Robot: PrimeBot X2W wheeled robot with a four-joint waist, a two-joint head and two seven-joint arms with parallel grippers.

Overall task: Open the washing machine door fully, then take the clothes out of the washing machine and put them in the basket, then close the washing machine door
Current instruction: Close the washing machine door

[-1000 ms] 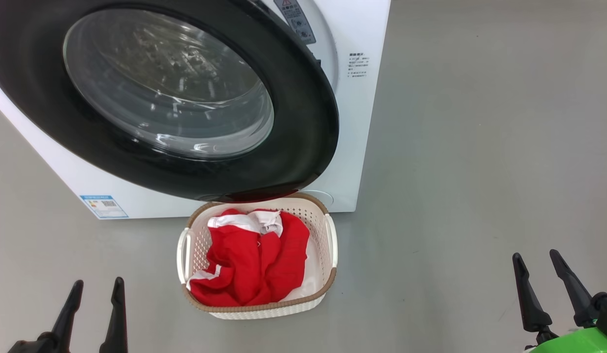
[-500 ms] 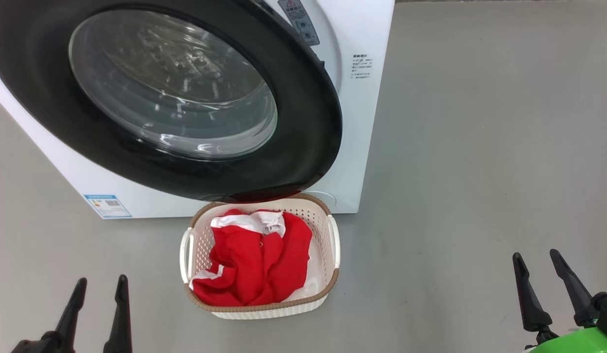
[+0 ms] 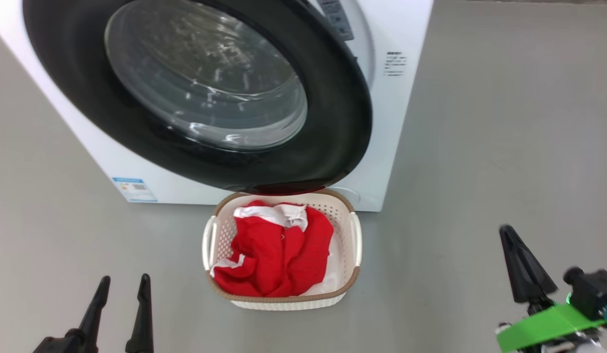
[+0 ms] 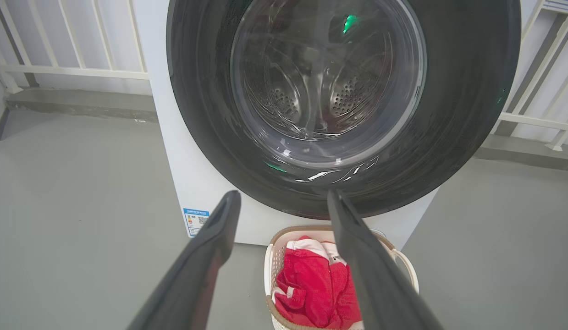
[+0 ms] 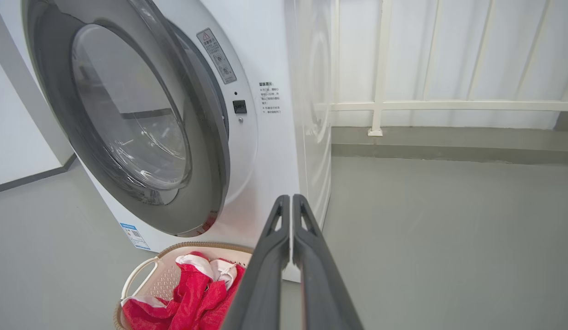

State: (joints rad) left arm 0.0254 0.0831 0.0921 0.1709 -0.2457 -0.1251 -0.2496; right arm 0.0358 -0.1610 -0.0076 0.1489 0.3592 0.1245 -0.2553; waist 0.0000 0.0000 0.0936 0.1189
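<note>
Your left gripper [image 3: 125, 278] has its two long dark fingers spread wide with nothing between them. It hangs over bare grey floor [image 3: 479, 147] at the lower left of the head view. Your right gripper [image 5: 291, 198] has its fingers pressed together along their length, clenched on nothing. In the head view it sits at the lower right, with a bright green band [image 3: 543, 326] at its wrist.

Both grippers are well apart from the small cream plastic basket with perforated sides and a brown woven-look rim [image 3: 283, 304]. The basket stands on the floor between the two grippers and farther forward. The soft bright red clothes with white trim [image 3: 279, 255] lie crumpled inside it.

The basket's far end sits under the lower edge of the large round washing machine door with the glossy black rim and bulging clear glass window [image 3: 332, 122].

In the right wrist view, that door is not flush. Its free edge stands off the front of the big white front-loading washing machine [image 3: 396, 122], leaving a gap beside the latch. Through the glass, the left wrist view shows the perforated steel drum.

A small blue label sticker [image 3: 134, 189] sits low on the machine's front, and a white railing [image 5: 449, 105] runs behind.
</note>
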